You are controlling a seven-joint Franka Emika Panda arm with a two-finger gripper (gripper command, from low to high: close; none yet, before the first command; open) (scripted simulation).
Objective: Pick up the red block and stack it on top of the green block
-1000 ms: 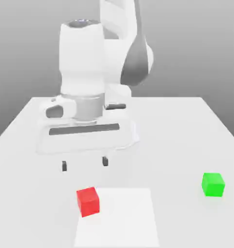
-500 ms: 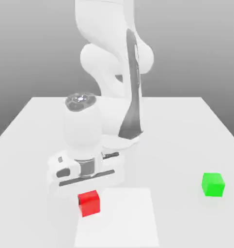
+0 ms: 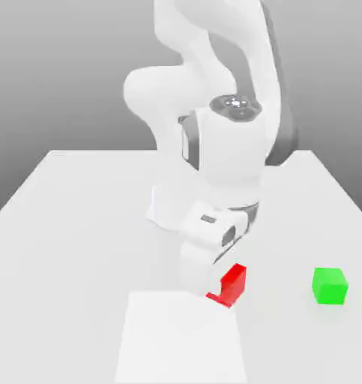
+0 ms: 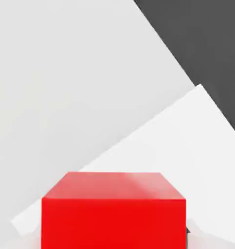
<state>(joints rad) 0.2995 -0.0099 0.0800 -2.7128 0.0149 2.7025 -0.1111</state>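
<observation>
Gripper [image 3: 225, 294], one: closed on the red block [image 3: 234, 286], which sits between the fingers and is carried clear of the tabletop [image 3: 56, 262]. Done, by the look of it: the pick-up. Outstanding: carriage across, lowering, release. Green block [image 3: 330, 286]: nothing on top, away from the fingers, toward the exterior view's right, awaiting its companion.

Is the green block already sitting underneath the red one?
No, the green block sits on the table by itself, with the red block off to one side.
</observation>
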